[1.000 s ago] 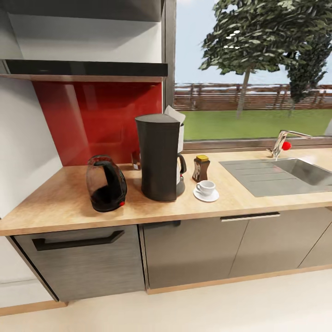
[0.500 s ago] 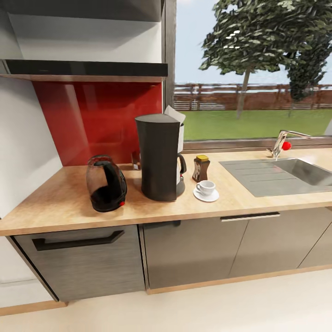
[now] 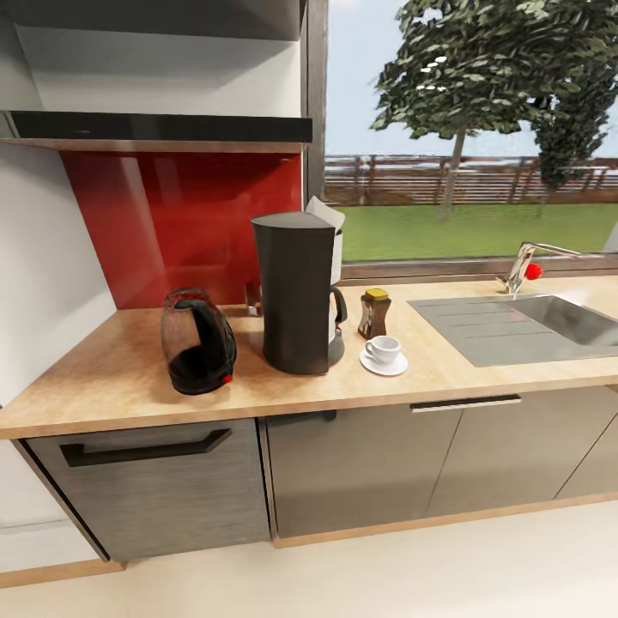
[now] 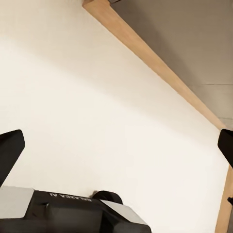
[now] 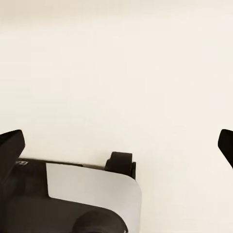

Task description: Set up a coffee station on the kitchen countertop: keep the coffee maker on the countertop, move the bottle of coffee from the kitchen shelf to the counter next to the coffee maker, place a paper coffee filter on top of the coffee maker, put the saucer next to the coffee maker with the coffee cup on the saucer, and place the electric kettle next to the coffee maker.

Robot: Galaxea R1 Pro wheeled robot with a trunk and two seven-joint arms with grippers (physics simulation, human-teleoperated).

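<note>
Coffee maker [image 3: 296, 292]: upright on the countertop [image 3: 112, 378].
Paper filter [image 3: 326, 213]: white, projecting at the coffee maker's top, window side.
Electric kettle [image 3: 197, 341]: on the countertop, near the coffee maker, toward the red backsplash [image 3: 180, 219].
Coffee bottle [image 3: 374, 313]: upright, just beside the coffee maker, sink side.
Saucer [image 3: 384, 364]: in front of the bottle; coffee cup [image 3: 382, 348] seated on it.
Sink [image 3: 524, 326]: just beside the station.
Left gripper [image 4: 116, 145]: fingers spread wide, nothing between them, over pale floor.
Right gripper [image 5: 116, 145]: fingers spread wide, holding nothing.
</note>
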